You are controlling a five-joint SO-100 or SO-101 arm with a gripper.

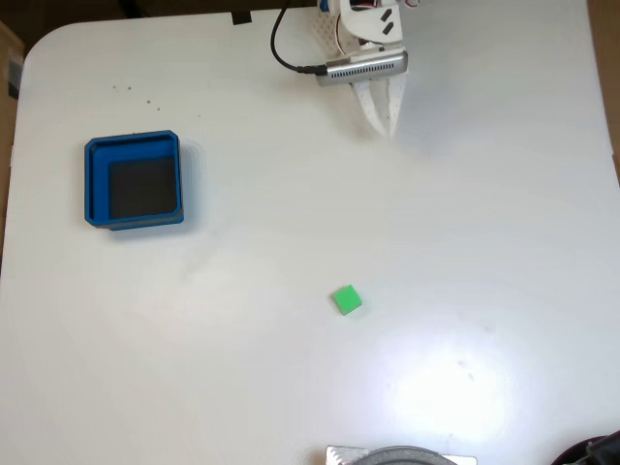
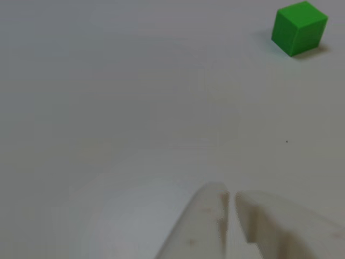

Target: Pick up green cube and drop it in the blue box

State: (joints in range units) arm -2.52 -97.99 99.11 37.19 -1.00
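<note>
One green cube (image 1: 347, 300) lies apart from pincer (image 1: 386, 131).

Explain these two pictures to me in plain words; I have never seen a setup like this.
This is a small robot arm on a white table. The fixed view looks straight down: the arm's tool, two white fingers, reaches in from the top edge, closed and holding nothing. A green cube lies alone near the middle, and a blue box, empty, sits at the left. The other view looks low across the table from behind the tool, whose fingertips nearly touch at the bottom, with the cube ahead at upper right.
</note>
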